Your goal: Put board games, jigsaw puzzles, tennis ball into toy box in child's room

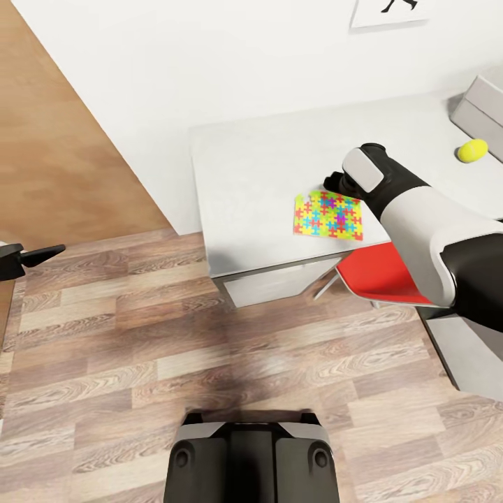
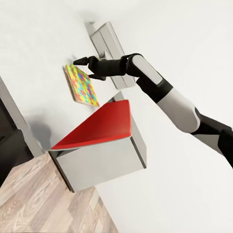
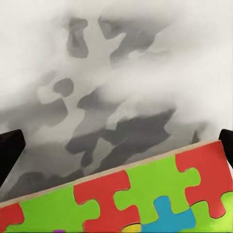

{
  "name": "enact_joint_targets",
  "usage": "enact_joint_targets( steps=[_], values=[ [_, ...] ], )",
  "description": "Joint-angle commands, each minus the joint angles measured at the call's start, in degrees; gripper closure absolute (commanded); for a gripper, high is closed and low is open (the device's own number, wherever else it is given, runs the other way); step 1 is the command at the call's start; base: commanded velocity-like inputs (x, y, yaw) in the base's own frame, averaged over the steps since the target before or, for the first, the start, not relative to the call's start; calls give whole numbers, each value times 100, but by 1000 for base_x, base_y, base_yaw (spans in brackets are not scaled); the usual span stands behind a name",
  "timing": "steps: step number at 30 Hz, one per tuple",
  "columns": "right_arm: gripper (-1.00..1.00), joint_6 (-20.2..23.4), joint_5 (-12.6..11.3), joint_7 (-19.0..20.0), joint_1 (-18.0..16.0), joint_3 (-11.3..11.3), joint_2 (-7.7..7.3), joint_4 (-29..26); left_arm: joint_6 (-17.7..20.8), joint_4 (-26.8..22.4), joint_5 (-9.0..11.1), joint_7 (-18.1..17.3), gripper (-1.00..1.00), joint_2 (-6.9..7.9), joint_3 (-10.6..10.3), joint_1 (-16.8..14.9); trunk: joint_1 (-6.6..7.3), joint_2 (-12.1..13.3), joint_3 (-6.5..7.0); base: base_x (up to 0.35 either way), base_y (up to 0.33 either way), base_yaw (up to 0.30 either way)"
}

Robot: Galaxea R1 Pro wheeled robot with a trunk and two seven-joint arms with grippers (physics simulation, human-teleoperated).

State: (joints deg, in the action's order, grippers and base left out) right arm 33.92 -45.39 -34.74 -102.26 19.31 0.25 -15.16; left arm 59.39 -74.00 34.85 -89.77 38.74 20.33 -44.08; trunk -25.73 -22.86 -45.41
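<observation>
Just under the right gripper [image 2: 81,66]: jigsaw puzzle [image 1: 328,216], no lettering; arm stretched fwd over table [image 1: 244,175], fingers spread

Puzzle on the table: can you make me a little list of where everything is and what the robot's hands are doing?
jigsaw puzzle: lies flat on the table, near its front edge
right gripper: over the puzzle's far edge, fingers apart, holding nothing
tennis ball: on the table, beside the toy box
toy box: at the table's far right end, partly out of view
left gripper: out over the floor, away from the table; cannot tell if open
red chair: tucked under the table
</observation>
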Motion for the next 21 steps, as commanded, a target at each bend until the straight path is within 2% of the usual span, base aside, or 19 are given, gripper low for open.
enact_joint_targets(
  steps=[1,16,19,21],
  values=[
    [-100,-9,-260,-24,57,-4,1,14,61,1,-4,-23,-100,1,-3,-4,-6,-6,-8,0,67,0],
    [-100,73,-260,-24,57,-8,-15,22,61,3,-5,-23,-100,-5,-11,-4,-6,-6,-8,0,29,0],
    [-100,114,-260,-24,57,-86,-11,22,61,1,-5,-23,-100,-7,-11,-4,-6,-6,-8,0,53,0],
    [-100,140,-260,-19,57,-252,-9,19,61,0,-4,-23,-100,-7,-11,-4,-6,-6,-8,0,16,0]
  ],
)
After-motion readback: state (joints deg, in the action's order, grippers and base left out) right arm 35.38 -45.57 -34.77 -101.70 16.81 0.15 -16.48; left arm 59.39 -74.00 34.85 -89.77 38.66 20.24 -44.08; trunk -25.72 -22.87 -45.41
